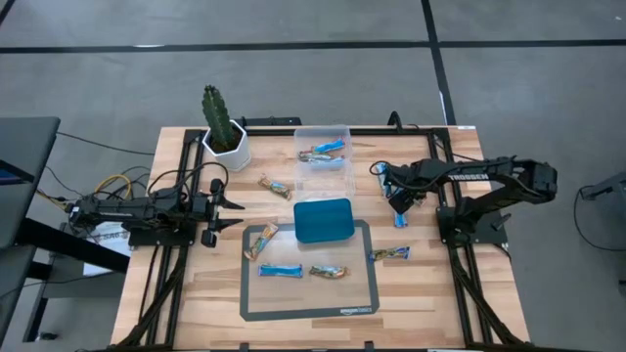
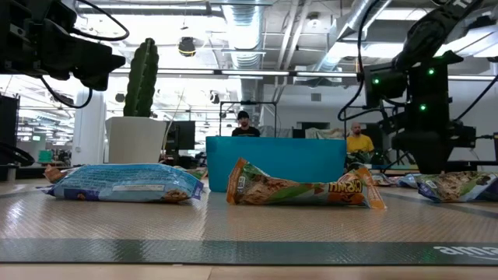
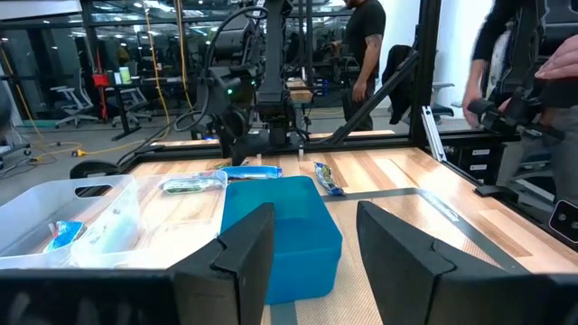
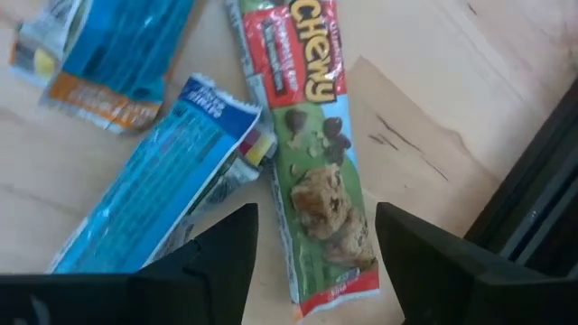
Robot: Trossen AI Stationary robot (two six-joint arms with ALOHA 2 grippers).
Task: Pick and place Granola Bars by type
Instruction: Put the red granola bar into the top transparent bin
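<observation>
Granola bars lie scattered flat. Two sit in the clear box [image 1: 324,152], one on the wood near the cactus [image 1: 276,187], three on the grey mat [image 1: 260,241] [image 1: 281,270] [image 1: 330,272], and one to the mat's right [image 1: 391,254]. My right gripper [image 4: 314,217] [image 1: 393,196] is open and points down over a green-and-red "Chewy" bar [image 4: 321,162]; its fingers stand on either side of that bar without touching. A blue bar [image 4: 153,199] lies beside it and another blue one [image 4: 108,54] farther off. My left gripper [image 3: 316,217] [image 1: 235,214] waits open at the table's left, facing the teal tray [image 3: 280,226].
The teal tray [image 1: 323,219] sits at the mat's far edge, with the clear box just beyond it. A potted cactus [image 1: 223,127] stands at the far left. A dark frame rail [image 4: 542,181] runs close beside the right gripper. People show in the room behind.
</observation>
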